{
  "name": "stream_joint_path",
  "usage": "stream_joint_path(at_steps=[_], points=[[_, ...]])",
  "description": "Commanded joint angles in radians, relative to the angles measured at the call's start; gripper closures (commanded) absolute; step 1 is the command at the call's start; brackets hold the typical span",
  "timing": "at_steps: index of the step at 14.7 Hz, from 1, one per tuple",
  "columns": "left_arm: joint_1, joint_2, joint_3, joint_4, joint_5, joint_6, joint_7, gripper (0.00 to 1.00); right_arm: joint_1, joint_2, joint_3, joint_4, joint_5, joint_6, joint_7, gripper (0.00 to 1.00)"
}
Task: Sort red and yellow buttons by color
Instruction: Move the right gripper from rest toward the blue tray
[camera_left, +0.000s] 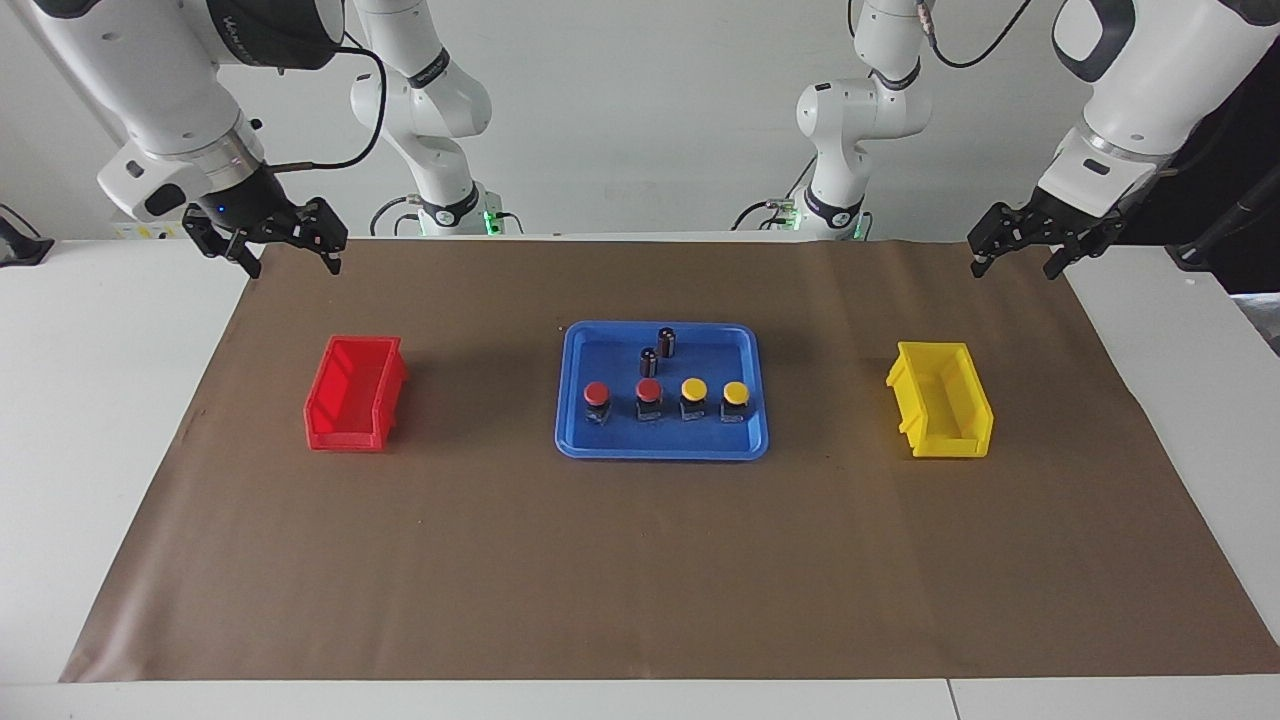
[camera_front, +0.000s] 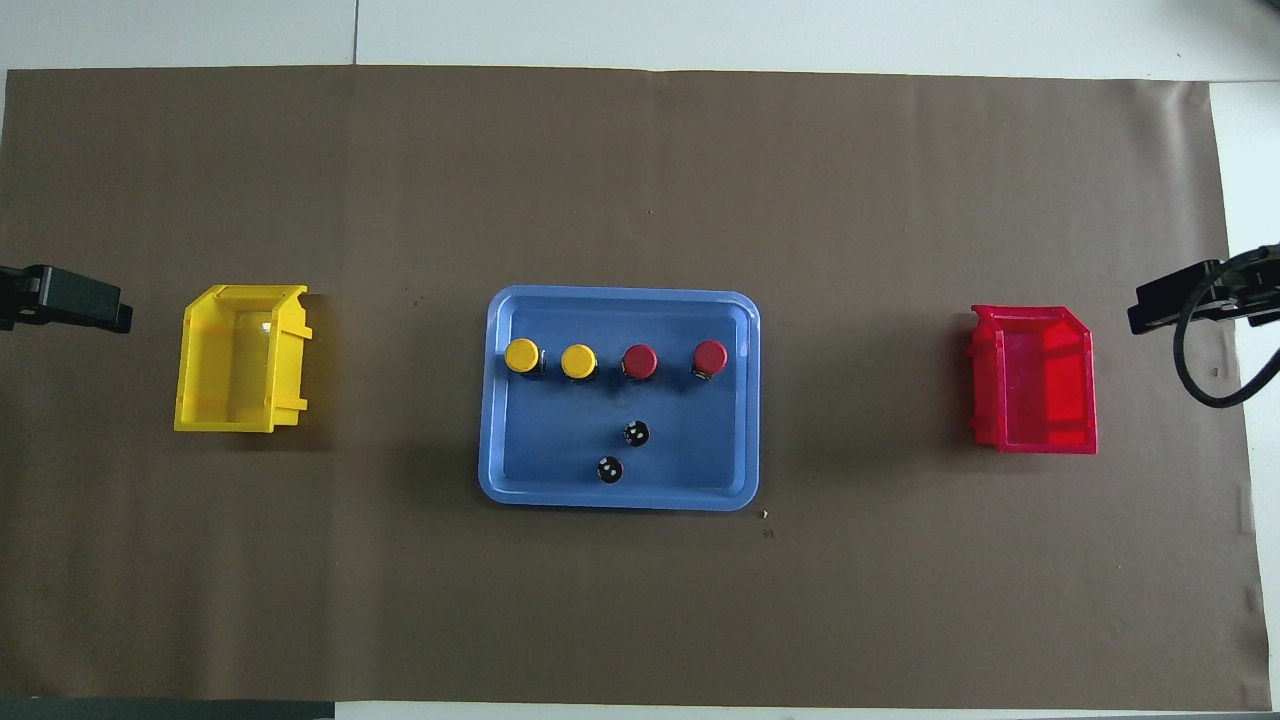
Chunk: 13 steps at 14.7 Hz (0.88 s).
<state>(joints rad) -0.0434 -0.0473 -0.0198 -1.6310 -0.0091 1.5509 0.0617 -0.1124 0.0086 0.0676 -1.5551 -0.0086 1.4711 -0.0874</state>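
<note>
Nothing sorted yet. Toward the right arm's end of the table, the right gripper (camera_left: 283, 252) hangs released and empty over the brown mat's (camera_left: 640, 560) side edge, waiting. The red bin (camera_left: 352, 408) nearby holds nothing. Mid-table, the blue tray (camera_left: 662, 448) carries all four: two red buttons (camera_left: 597, 402) (camera_left: 649, 399) and two yellow buttons (camera_left: 693, 397) (camera_left: 736, 401) in one row, with two dark cylinders (camera_left: 666, 343) nearer the robots. The yellow bin (camera_left: 940, 400) sits empty toward the left arm's end. The left gripper (camera_left: 1022, 262) hangs released above the mat's other side edge. All four moves remain. Open mat lies between tray and bins; the tray's raised rim needs clearing.
</note>
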Motion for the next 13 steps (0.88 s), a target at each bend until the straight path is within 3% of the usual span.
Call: stream_joint_path(at_steps=[1, 8, 13], points=[[0.007, -0.017, -0.002, -0.012, -0.006, -0.014, -0.011, 0.0, -0.004, -0.005, 0.004, -0.002, -0.007, 0.005, 0.018, 0.0], [0.008, -0.017, -0.002, -0.012, -0.006, -0.014, -0.011, 0.0, -0.001, -0.013, 0.004, -0.019, -0.005, 0.008, 0.02, 0.0], [0.007, -0.017, -0.002, -0.012, -0.006, -0.014, -0.011, 0.0, 0.118, 0.068, 0.006, 0.125, -0.014, -0.001, 0.121, 0.0]])
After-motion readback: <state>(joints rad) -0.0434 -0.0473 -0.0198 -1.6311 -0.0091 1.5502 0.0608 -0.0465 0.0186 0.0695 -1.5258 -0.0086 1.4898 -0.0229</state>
